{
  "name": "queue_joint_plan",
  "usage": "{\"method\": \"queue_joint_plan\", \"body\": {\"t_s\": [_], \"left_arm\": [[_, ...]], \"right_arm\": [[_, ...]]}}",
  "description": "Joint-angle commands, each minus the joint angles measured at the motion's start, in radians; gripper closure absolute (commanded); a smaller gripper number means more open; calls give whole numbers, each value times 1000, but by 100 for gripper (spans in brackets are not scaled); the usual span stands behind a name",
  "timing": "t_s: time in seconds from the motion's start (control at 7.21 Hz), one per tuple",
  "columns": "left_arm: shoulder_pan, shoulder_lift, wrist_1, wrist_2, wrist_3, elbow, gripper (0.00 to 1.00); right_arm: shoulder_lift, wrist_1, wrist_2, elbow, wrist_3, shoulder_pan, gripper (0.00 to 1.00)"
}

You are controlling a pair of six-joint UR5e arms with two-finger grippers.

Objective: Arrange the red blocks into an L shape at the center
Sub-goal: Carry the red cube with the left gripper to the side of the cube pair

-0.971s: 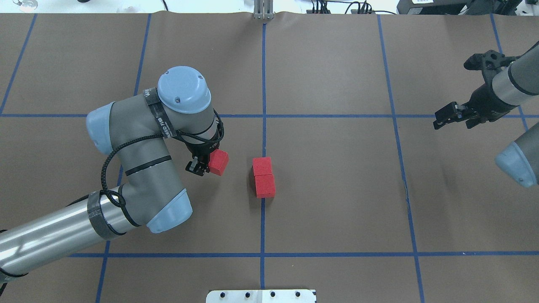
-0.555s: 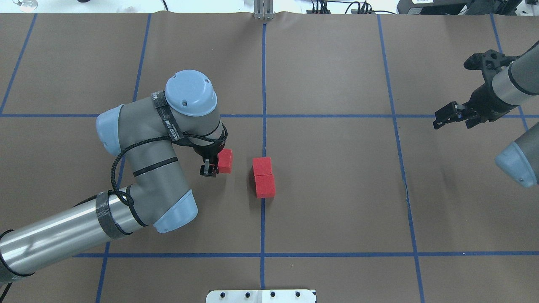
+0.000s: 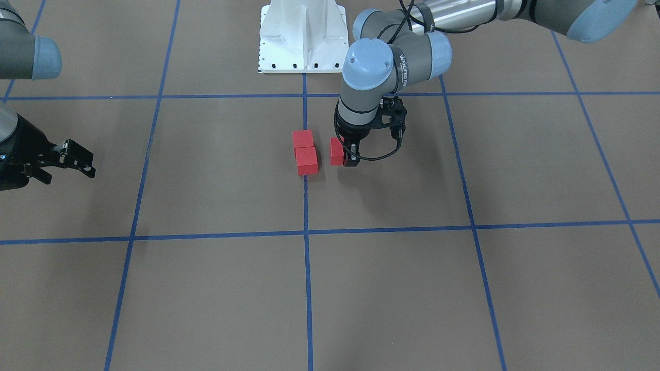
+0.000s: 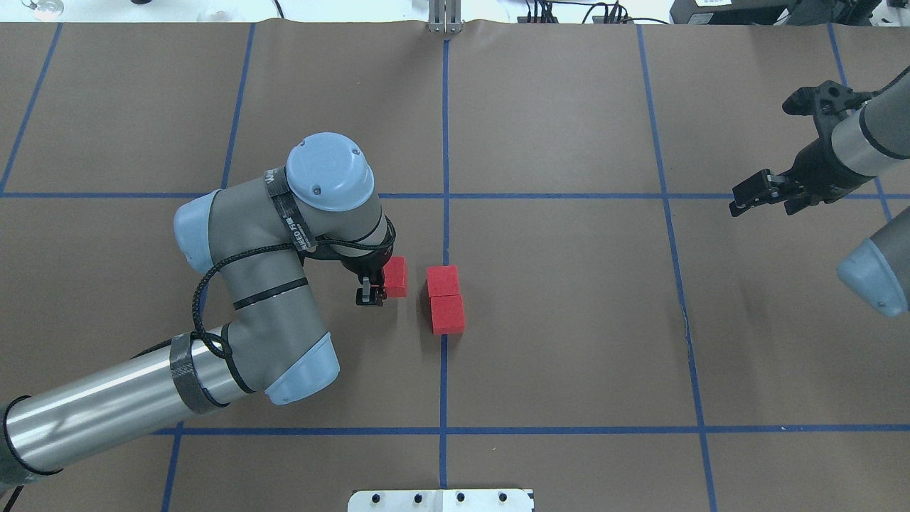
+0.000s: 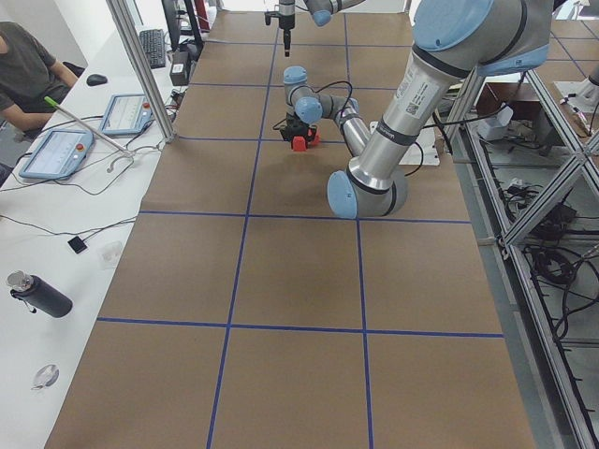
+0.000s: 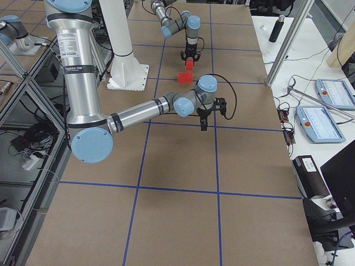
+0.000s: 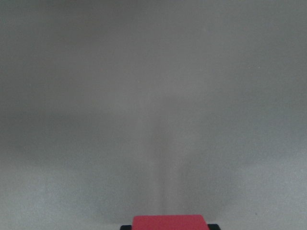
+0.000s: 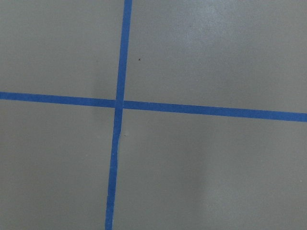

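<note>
Left jaws clamped on red block (image 4: 397, 276) at 9 o'clock of two touching blocks (image 4: 446, 299); right jaws apart, empty.

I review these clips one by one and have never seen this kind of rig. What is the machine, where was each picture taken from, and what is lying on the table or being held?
The machine is two robot arms at a brown table marked with blue tape lines. One picture looks down from behind the robot and one faces it from across the table. Two are taken from the table's ends and two from cameras on the wrists. The white base is where the robot stands.

Three small red cubes are on the table. Seen from the robot, the far cube and the near cube sit touching on the centre line. The left gripper is shut on the third cube, beside them with a gap. The right gripper hangs open and empty, off to the side.
</note>
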Motion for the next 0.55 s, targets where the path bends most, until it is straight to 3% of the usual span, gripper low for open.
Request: {"method": "queue_joint_plan", "body": {"t_s": [0.0, 0.42], "left_arm": [[21, -4, -20, 16, -62, 29, 100], [29, -12, -53, 17, -80, 54, 100]], "right_arm": [[0, 0, 0, 3, 0, 0, 0], [0, 0, 0, 6, 2, 0, 0]]}}
